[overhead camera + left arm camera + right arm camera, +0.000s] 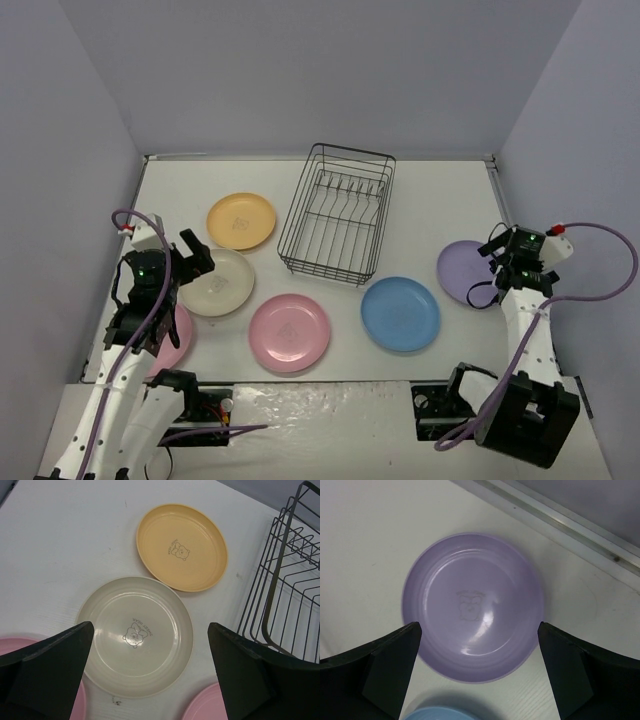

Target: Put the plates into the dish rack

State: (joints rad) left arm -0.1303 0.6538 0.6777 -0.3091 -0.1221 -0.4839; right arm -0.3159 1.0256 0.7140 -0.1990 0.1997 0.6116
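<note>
Round matte plastic plates [400,313] are lying flat on the white surface [440,200] around the black wire dish rack [338,212]. The left claw [150,630] is hovering spread over the cream plate [115,610]; the right claw [480,627], spread, over the lavender plate [472,580].

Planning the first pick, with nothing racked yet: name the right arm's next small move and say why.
Probably lower the right tool straight down toward the near rim of the lavender plate. Its jaws stand open, the plate lies flat and centred below them, untouched, and the dish rack holds nothing yet.
</note>
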